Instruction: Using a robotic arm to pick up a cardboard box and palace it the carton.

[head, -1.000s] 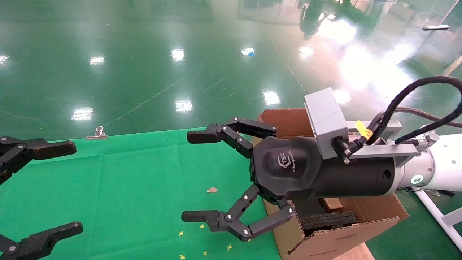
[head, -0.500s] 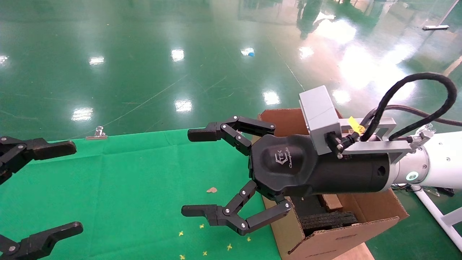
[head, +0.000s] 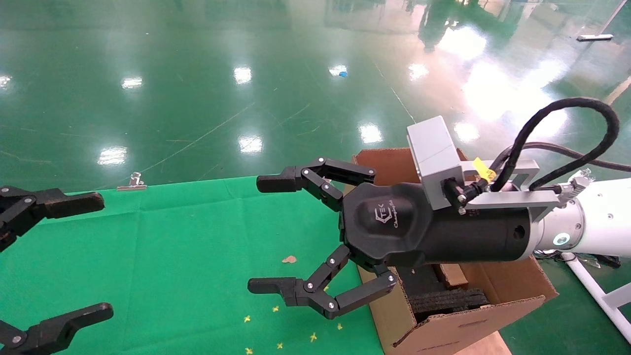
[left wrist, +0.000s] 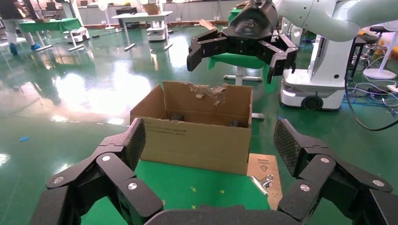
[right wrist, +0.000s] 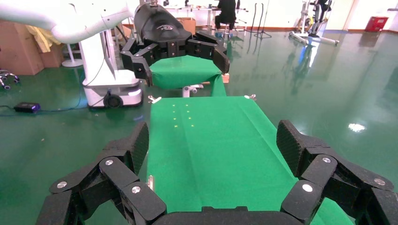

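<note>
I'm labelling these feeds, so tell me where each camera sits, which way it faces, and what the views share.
Head view: from the robot's head, looking forward and down on the green cloth-covered table; open right end effector mid-frame, open left end effector at the edge.
Left wrist view: faces across the table to the large brown corrugated carton; own fingers in front.
Right wrist view: faces along the green cloth toward the left end effector.
Shared: head and left wrist views show the carton and right end effector.

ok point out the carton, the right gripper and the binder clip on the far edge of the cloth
carton (left wrist: 197,140): left wrist view, its printed front wall
right gripper (head: 268,236): head view, the gap between its open fingertips
binder clip (head: 133,182): head view, its metal body
</note>
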Tool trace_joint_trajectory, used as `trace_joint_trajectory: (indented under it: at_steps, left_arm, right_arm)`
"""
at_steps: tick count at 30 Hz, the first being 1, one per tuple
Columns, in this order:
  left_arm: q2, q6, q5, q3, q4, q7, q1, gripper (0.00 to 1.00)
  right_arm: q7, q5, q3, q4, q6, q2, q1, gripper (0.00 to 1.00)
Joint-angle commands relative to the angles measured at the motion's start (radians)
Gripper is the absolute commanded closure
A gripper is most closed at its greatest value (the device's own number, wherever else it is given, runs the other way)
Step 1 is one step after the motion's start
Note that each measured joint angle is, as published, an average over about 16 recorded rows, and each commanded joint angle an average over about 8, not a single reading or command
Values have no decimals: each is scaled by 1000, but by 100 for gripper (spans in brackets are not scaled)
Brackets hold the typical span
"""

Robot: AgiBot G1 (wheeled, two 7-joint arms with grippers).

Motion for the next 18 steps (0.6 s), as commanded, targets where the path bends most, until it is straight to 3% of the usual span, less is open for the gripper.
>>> trace_joint_trajectory:
  at_steps: [1, 18]
  left_arm:
    - [0, 0, 0, 0, 0, 0, 0, 0]
    - [0, 0, 0, 0, 0, 0, 0, 0]
  right_arm:
    - [0, 0, -1, -1, 0, 0, 1, 0]
    - [1, -1, -2, -2, 1, -1, 2, 0]
